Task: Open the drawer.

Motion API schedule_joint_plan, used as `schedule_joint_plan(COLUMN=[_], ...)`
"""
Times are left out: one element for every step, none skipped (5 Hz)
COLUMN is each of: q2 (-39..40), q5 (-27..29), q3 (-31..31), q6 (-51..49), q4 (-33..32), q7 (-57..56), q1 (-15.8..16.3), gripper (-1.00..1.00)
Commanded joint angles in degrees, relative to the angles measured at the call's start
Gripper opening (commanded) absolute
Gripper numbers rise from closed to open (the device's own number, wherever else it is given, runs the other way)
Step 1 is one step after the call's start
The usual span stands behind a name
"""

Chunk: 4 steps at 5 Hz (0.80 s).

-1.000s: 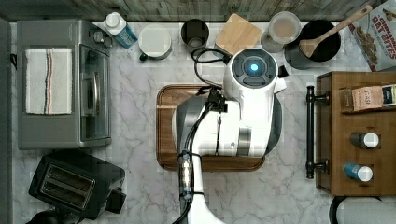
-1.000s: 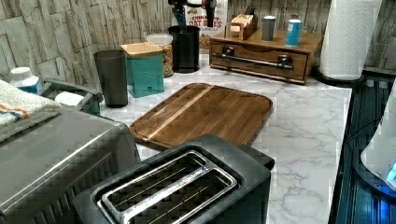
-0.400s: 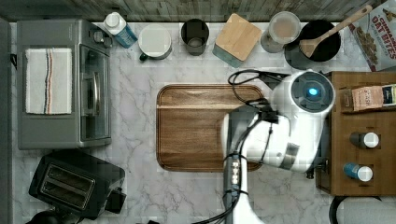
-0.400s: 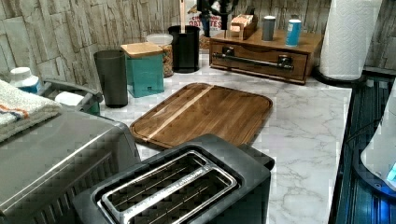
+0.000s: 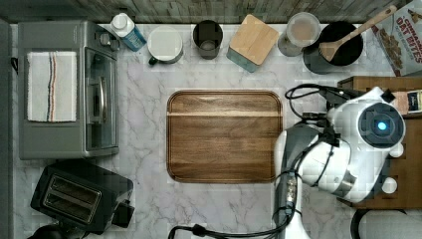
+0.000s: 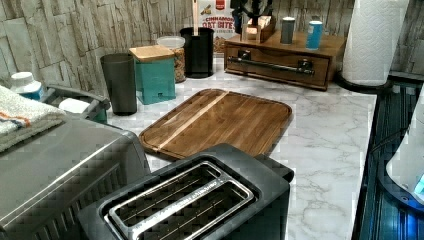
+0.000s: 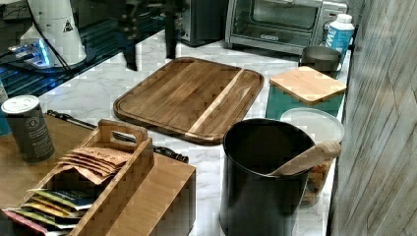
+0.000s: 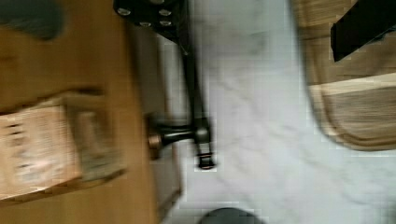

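White marble counter point(image 6: 330, 145); wide brown wooden drawer point(image 6: 276, 66) looks shut, black bar handle point(image 8: 194, 88) faces open counter for pulling; black gripper point(image 8: 266, 21) above handle, probably lining up, grip open.

Legible text. A cereal box point(image 6: 216, 20) standing behind the black utensil pot point(image 6: 197, 50) in the left view reads "CINNAMON OAT BITES"; in the top view the same box point(image 5: 404, 37), just beside that pot point(image 5: 334, 50), shows "OAT BITES". A triangular warning sign marks the white robot base point(image 7: 58, 29) in the right view. Lettering on the sachets point(image 7: 93, 160) near the pot there is too blurred to read.
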Motion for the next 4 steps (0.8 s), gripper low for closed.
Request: schedule_joint_plan(q2=[1.6,2.7,3.7,6.3], q5=[-1.1,-1.8,-1.1,-2.0], q3=[0.1,0.1,0.0,0.2], q6=[4.2,3.4,6.6,9.6], q4=[-4.1,-3.4,-4.8,-4.8], q7=[-9.6,-9.3,-9.9,-9.9], q1=[-2.1,-2.4,-2.8,-3.4], gripper=[1.00,1.00,1.00,1.00])
